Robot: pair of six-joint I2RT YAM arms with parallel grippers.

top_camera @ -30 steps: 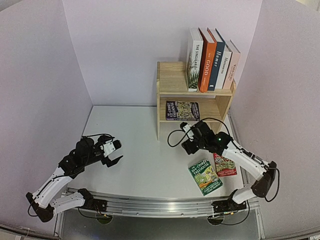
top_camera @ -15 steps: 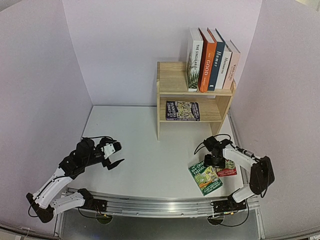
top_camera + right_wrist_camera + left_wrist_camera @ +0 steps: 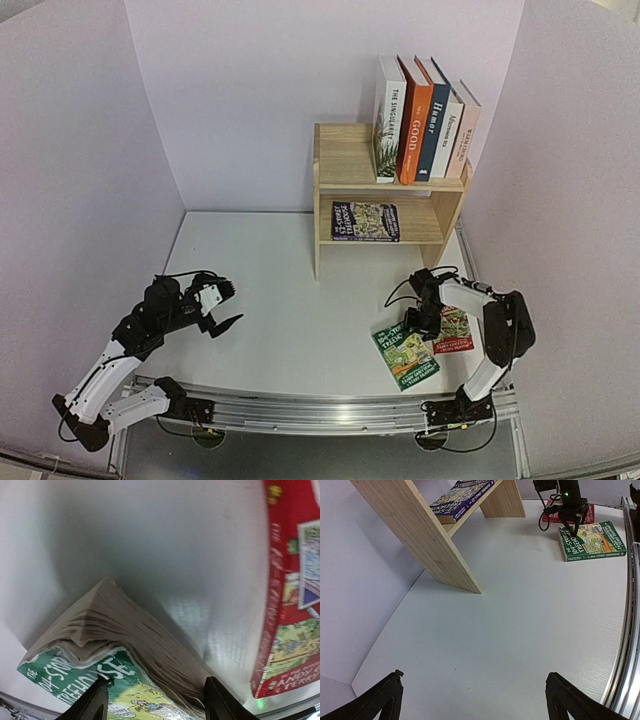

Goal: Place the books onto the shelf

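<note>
White table (image 3: 280, 300), right claw (image 3: 414, 331) now down astride green book (image 3: 407, 357)

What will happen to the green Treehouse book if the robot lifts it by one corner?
The green paperback book will probably flop: its soft cover and pages curl and fan at the corner. It looks thick, so maybe heavy for a corner pinch by the right gripper. Lying flat, it shouldn't roll.

5 books (image 3: 413, 125) stand atop shelf (image 3: 345, 158), blue book (image 3: 365, 221) inside, 2 paperbacks (image 3: 408, 362) outside.
</note>
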